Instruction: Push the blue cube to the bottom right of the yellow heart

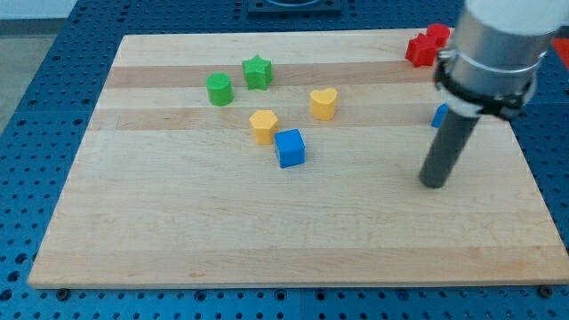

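Well left of my tip (434,183), blue cube (290,148)

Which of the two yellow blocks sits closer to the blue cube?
The yellow block toward the view's left, just up-left of the blue cube and almost touching it. The yellow heart lies farther off, toward the view's top right.

Arm enters from the view's one o'clock; dark rod hangs vertically, my tip (434,183) resting at table height.
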Robot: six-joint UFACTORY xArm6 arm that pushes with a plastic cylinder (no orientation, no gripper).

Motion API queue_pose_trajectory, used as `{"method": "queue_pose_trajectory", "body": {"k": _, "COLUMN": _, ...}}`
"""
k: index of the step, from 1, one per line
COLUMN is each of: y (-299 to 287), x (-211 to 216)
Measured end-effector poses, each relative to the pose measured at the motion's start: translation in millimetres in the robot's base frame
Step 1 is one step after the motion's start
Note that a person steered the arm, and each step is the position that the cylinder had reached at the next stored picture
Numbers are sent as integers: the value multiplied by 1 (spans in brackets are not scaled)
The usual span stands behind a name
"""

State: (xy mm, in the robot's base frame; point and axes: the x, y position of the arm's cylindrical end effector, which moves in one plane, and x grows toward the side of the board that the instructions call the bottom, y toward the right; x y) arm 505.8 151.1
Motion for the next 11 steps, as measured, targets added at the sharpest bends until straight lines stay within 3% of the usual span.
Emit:
{"method": "queue_pose_trajectory", "body": {"k": 4, "y": -169, "x": -1}}
{"method": "queue_pose_trajectory", "body": {"k": 5, "y": -194, "x": -19}}
{"method": "queue_pose_trajectory", "body": {"k": 7, "y": -196, "x": -47}}
{"method": "queue_pose_trajectory", "body": {"k": 11, "y": -115, "x": -68}}
